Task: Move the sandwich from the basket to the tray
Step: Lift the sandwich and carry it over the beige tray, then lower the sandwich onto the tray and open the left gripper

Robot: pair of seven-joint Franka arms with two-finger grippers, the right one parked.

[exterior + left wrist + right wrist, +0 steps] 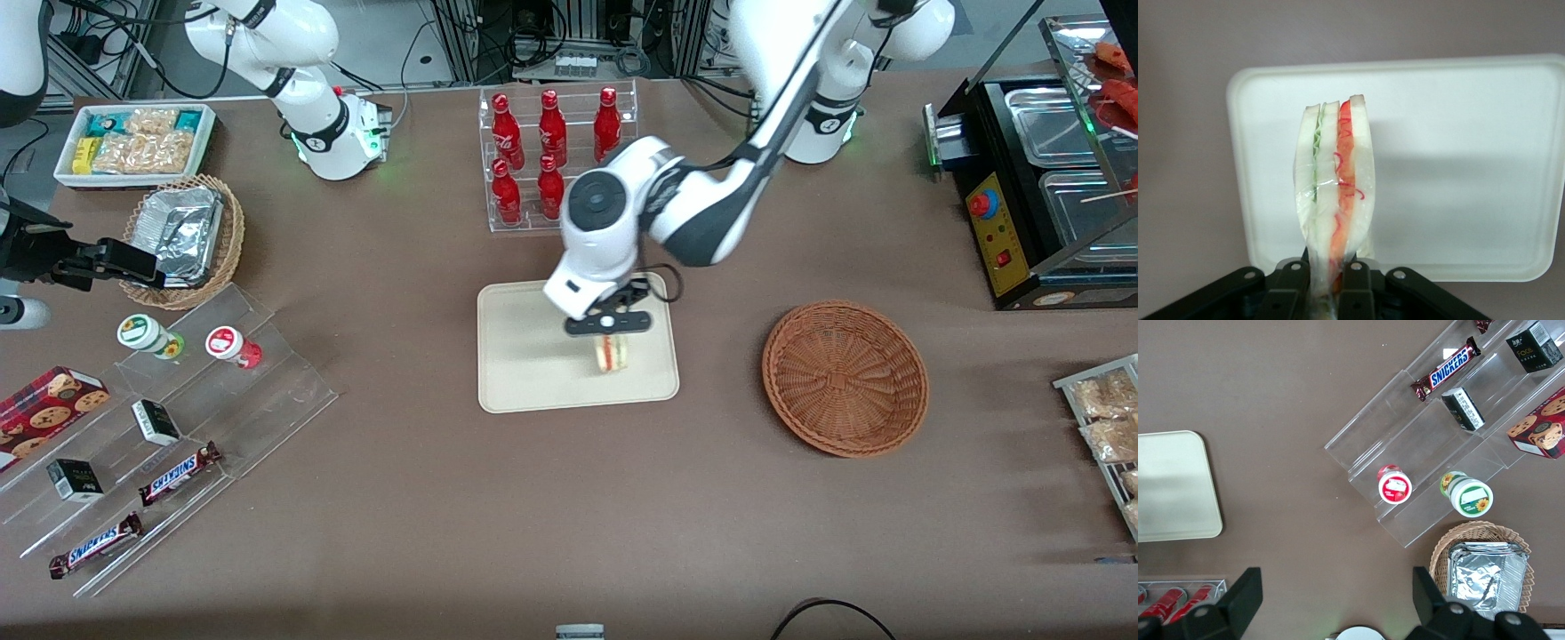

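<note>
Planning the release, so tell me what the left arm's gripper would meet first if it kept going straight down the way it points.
The gripper, shut on the sandwich, points down over the tray. Going on, the sandwich's far edge would probably meet the tray's bare floor first; the remaining gap is unclear.

Sandwich (612, 354): wrapped, upright, clamped in end effector (610, 341) above cream tray (533, 373). Reddish wicker basket (845, 378) sits beside the tray.

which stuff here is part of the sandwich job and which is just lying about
Part of the job:
- plastic-wrapped triangular sandwich, held in the gripper above the tray
- flat cream rectangular tray
- round reddish-brown wicker basket

Lying about:
- red bottles in a clear rack
- Snickers bars
- foil container in a tan basket
</note>
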